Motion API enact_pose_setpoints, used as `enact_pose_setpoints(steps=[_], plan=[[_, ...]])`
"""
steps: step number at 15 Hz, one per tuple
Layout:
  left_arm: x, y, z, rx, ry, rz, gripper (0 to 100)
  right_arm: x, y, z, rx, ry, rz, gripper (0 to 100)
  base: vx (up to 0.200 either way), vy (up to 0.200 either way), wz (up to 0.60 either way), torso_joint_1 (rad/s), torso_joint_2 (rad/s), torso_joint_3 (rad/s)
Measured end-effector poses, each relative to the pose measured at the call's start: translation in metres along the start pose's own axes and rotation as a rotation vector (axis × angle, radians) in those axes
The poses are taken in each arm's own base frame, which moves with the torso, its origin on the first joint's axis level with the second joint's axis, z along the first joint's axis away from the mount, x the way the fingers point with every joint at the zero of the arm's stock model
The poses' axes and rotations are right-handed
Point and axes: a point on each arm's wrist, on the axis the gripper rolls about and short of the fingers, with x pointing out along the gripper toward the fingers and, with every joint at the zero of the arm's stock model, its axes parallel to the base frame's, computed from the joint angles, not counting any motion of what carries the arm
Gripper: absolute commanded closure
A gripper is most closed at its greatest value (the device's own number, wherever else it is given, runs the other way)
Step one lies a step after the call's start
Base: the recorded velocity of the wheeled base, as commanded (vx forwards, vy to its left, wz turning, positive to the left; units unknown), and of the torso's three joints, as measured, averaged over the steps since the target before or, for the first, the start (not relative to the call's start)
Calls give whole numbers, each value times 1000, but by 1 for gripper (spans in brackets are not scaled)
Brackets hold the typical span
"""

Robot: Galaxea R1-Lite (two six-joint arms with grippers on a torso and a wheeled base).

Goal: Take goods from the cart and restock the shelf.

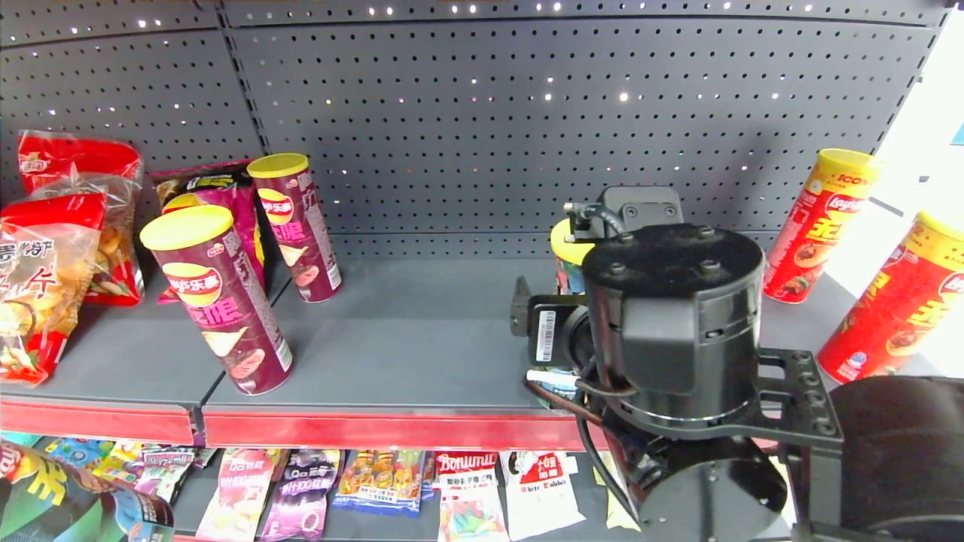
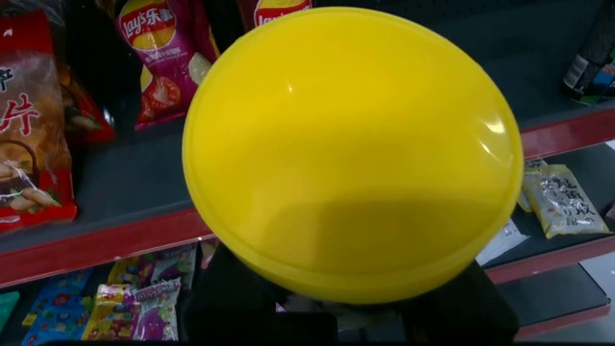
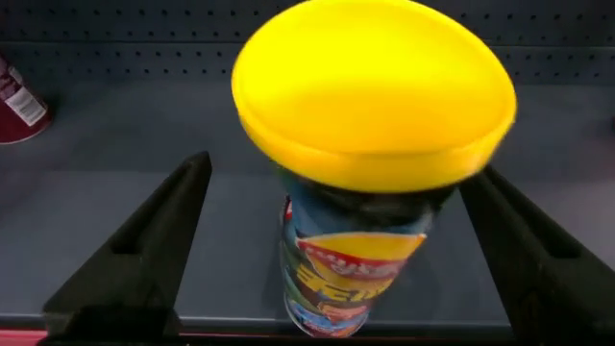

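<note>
A: How is the right end effector (image 3: 338, 175) set?

B: Released. Its black fingers (image 3: 144, 259) stand wide on either side of the blue can (image 3: 351, 264), and neither touches it.

A: Where is that can?

B: It stands upright on the grey shelf (image 1: 422, 331) with its yellow lid on. It is in the open stretch between the two purple cans (image 1: 218, 301) on the left and the two red cans (image 1: 821, 226) on the right.

A: And the left end effector (image 2: 351, 322)?

B: It sits under the yellow lid of a second can (image 2: 351, 154). It looks clenched on that can, though the lid hides most of the grip. The can is off the shelf, out in front of the red front edge (image 1: 376, 429) and low on the left.

A: What else is around?

B: Snack bags (image 1: 53, 256) stand at the shelf's far left, beside the purple cans. Flat packets (image 1: 467, 489) lie in a row on the tier below.
</note>
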Motion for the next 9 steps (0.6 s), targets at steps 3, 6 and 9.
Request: enact_pose_setpoints(steps=[3, 6, 9], plan=[[0, 0, 0, 0, 0, 0, 100, -13, -6, -11, -43, 11, 4, 0, 0, 0, 0, 0, 0, 0], [0, 0, 0, 0, 0, 0, 100, -27, -8, -9, -38, 6, 46, 0, 0, 0, 0, 0, 0, 0], [0, 0, 0, -1, 1, 1, 100, -45, -13, -12, -38, 9, 98, 0, 0, 0, 0, 0, 0, 0]])
